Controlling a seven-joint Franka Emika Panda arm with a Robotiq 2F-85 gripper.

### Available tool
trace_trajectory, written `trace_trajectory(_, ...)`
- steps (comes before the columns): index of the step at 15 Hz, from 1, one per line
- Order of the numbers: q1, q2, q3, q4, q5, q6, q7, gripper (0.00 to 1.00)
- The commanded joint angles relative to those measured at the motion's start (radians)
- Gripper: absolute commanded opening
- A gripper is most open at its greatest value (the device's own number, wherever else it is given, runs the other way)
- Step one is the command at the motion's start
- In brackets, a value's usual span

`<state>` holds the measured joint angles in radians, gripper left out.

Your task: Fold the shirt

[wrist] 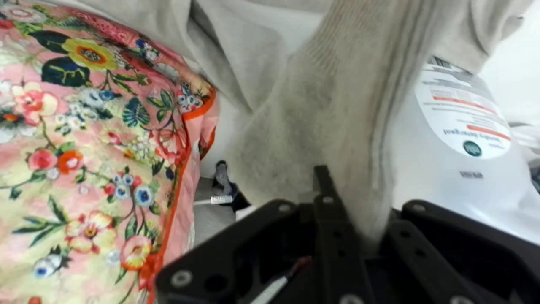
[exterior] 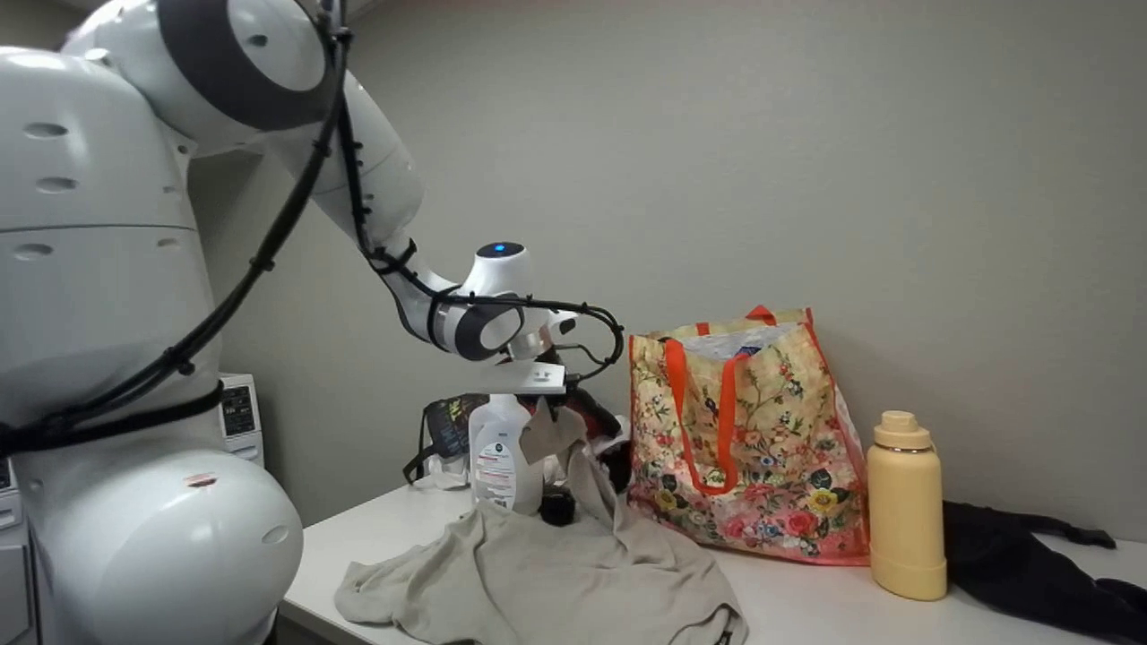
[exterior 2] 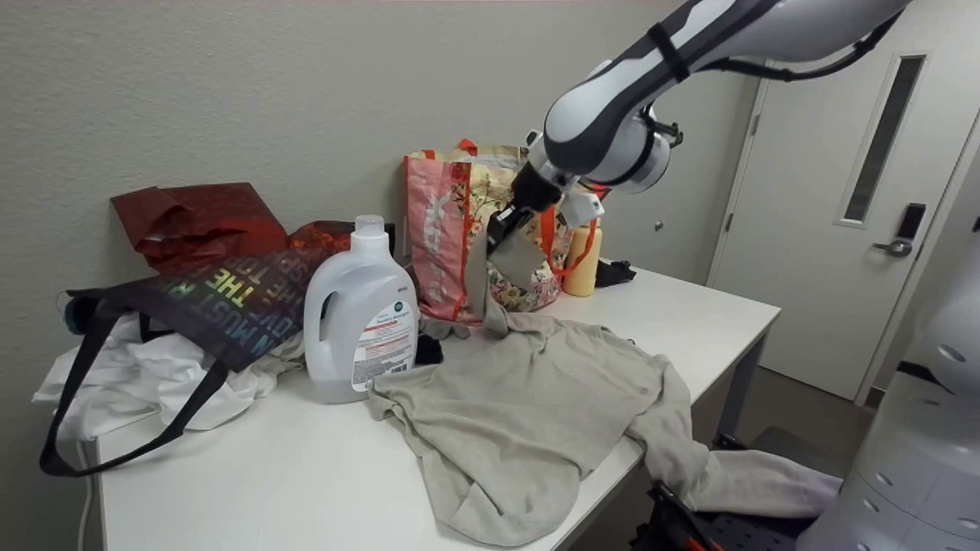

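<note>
The shirt (exterior: pixel 573 573) is a rumpled grey-beige garment, mostly spread on the white table (exterior 2: pixel 253 474). In both exterior views a narrow part of it rises from the back edge up to my gripper (exterior 2: pixel 501 228), raised above the table. From the table's front edge, a sleeve of the shirt (exterior 2: pixel 766 476) hangs toward the robot base. In the wrist view the raised cloth runs into the jaws, which are closed on it. One finger (wrist: pixel 327 190) shows in front of the cloth; the fabric covers the tip of its partner.
A floral tote bag (exterior: pixel 744 439) stands close beside the gripper, with a yellow bottle (exterior: pixel 907 511) and black cloth (exterior: pixel 1030 573) beyond. The detergent jug (exterior 2: pixel 364 321) touches or nearly touches the shirt. A dark printed bag (exterior 2: pixel 222 298) lies over white cloth (exterior 2: pixel 168 375).
</note>
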<state>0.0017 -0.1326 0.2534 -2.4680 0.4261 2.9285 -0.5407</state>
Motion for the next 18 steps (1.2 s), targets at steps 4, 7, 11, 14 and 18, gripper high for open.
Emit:
trace_trajectory(4,0.056,-0.384,-0.239,-0.134,-0.059,-0.271,-0.022,0.01)
trace_trajectory(7,0.079,-0.486,-0.342,-0.169,-0.155,-0.42,-0.023,0.01)
trace_trajectory(11,0.169,-0.541,-0.444,-0.22,-0.118,-0.601,-0.079,0.01)
trace_trajectory(14,0.221,-0.552,-0.468,-0.253,-0.088,-0.687,-0.098,0.01)
trace_trajectory(18,0.275,-0.521,-0.488,-0.258,-0.033,-0.863,-0.131,0.01)
